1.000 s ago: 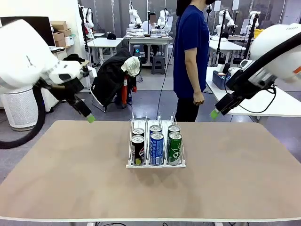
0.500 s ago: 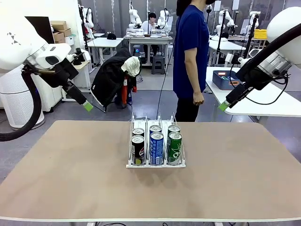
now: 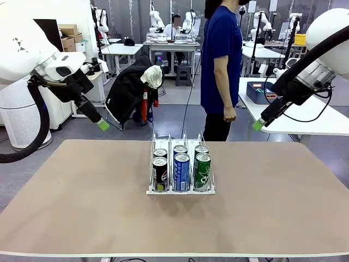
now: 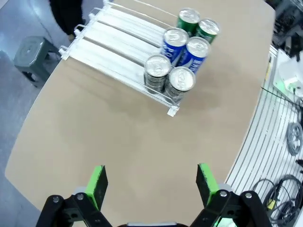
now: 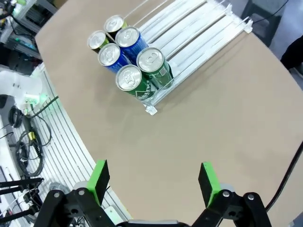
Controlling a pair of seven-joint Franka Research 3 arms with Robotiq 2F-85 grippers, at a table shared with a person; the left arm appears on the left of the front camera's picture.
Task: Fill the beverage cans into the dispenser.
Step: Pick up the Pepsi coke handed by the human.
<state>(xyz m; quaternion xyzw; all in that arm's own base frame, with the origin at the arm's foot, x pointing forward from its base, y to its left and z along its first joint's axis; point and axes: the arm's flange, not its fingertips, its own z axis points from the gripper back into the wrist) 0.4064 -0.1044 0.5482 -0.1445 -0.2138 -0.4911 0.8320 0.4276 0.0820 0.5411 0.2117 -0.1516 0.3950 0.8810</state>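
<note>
Left gripper (image 3: 102, 125) hangs spread wide at 10 o'clock, right gripper (image 3: 257, 125) likewise at 2, both empty, above the tan table (image 3: 76, 213) where six slim black, blue and green aluminium beverage cans (image 3: 181, 168) crowd the 6 o'clock end of the clear-and-white three-lane plastic dispenser (image 3: 180, 191): slick and dentable, I'd say, best pinched mid-body.

You've got the dispenser (image 3: 180, 191) sitting in the middle of the table (image 3: 82, 196), lanes running front to back. All six beverage cans (image 3: 181, 170) are in it, two per lane, one behind the other, bunched at the near end by the front lip. Your left gripper (image 3: 103, 125) hangs up past the table's far left edge and your right gripper (image 3: 257, 125) past the far right, both well apart from the dispenser. A person (image 3: 221, 60) stands behind the far edge, a bit right of the dispenser.
</note>
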